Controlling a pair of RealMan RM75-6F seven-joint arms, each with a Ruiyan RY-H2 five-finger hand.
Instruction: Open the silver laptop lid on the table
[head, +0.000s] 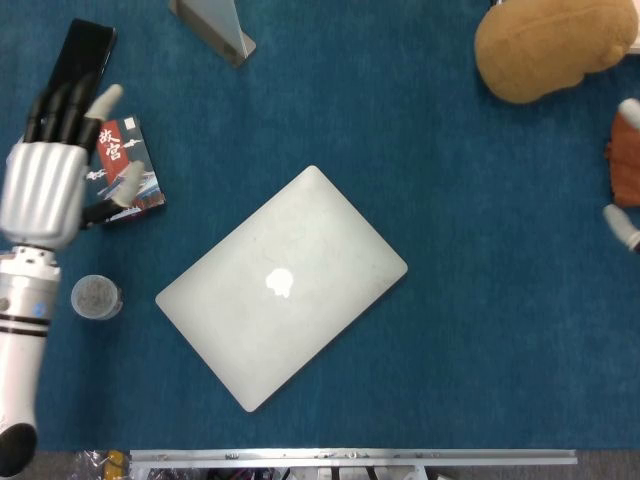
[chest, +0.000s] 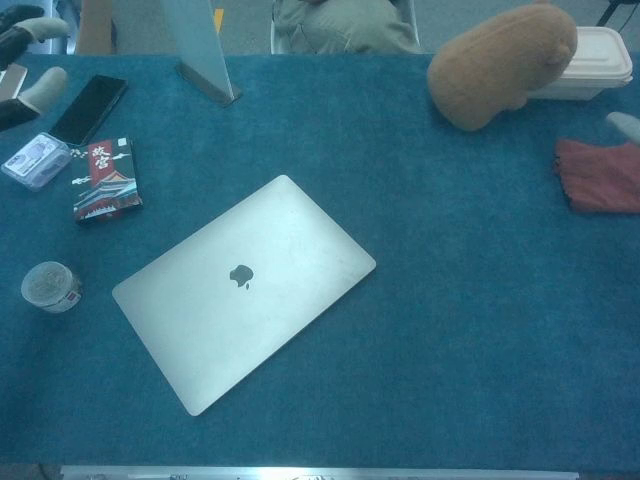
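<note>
The silver laptop (head: 282, 285) lies closed and flat on the blue table, turned at an angle, its logo facing up; the chest view shows the laptop (chest: 245, 290) the same way. My left hand (head: 45, 170) hovers far to its left, over the table's left side, fingers spread and holding nothing. In the chest view only the left hand (chest: 28, 60) fingertips show at the top left corner. My right hand (head: 628, 112) shows just two separated fingertips at the right edge, near the red cloth, well away from the laptop.
A black phone (head: 78, 70), a red-and-black card box (head: 125, 170) and a small round tin (head: 96, 296) lie left of the laptop. A metal stand (head: 215, 25) is at the back. A brown plush (head: 550, 45), white container (chest: 600, 60) and red cloth (chest: 600, 175) sit at the right.
</note>
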